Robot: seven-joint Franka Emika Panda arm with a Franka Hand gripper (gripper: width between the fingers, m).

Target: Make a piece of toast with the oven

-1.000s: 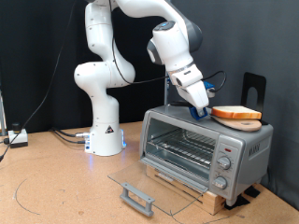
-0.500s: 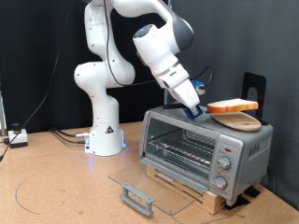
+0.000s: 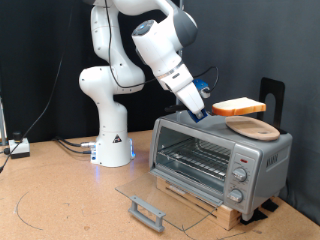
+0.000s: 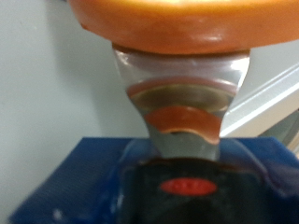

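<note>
The piece of toast [image 3: 240, 105], tan with an orange-brown crust, hangs level in the air just above the round wooden board [image 3: 253, 128] on the oven's roof. My gripper [image 3: 204, 109] is shut on the black handle of a spatula under the toast, on the exterior view's left. In the wrist view the toast's crust [image 4: 177, 23] fills the far end, above the shiny spatula blade. The silver oven [image 3: 255, 160] stands on a wooden slat base at the exterior view's right. Its glass door [image 3: 165, 195] is folded down flat and the wire rack [image 3: 195, 160] inside is bare.
The door's handle [image 3: 146, 212] sticks out low towards the exterior view's bottom. A black stand [image 3: 272, 95] rises behind the oven. The robot's white base [image 3: 112, 145] sits to the oven's left, with cables and a small box [image 3: 18, 148] at the far left.
The gripper has risen and drawn back to the exterior view's left, lifting the toast off the wooden board; the board stays on the oven.
</note>
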